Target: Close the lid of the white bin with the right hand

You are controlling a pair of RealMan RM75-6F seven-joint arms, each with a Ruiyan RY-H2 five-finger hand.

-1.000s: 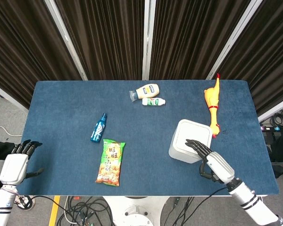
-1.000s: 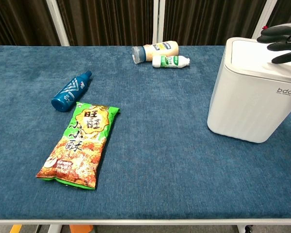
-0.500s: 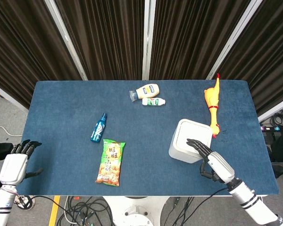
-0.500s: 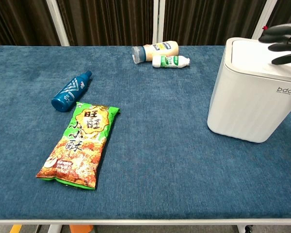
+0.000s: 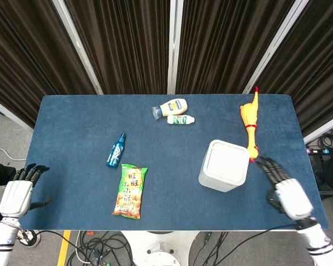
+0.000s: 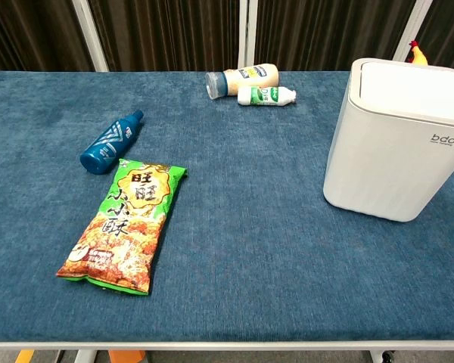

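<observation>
The white bin [image 5: 223, 165] [image 6: 394, 140] stands on the right part of the blue table, its flat lid down and level with the rim. My right hand [image 5: 285, 191] hovers to the right of the bin, apart from it, fingers spread and holding nothing; the chest view does not show it. My left hand [image 5: 19, 190] hangs off the table's front left corner, fingers apart and empty.
A green snack bag [image 5: 130, 190] [image 6: 124, 224] and a blue bottle [image 5: 116, 149] [image 6: 110, 141] lie left of centre. Two bottles [image 5: 174, 111] [image 6: 251, 83] lie at the back. A yellow rubber chicken [image 5: 249, 123] lies behind the bin at the right.
My right hand has lifted off the bin's lid and swung away to the right, leaving the chest view. The lid stays down. The left hand has hardly moved.
</observation>
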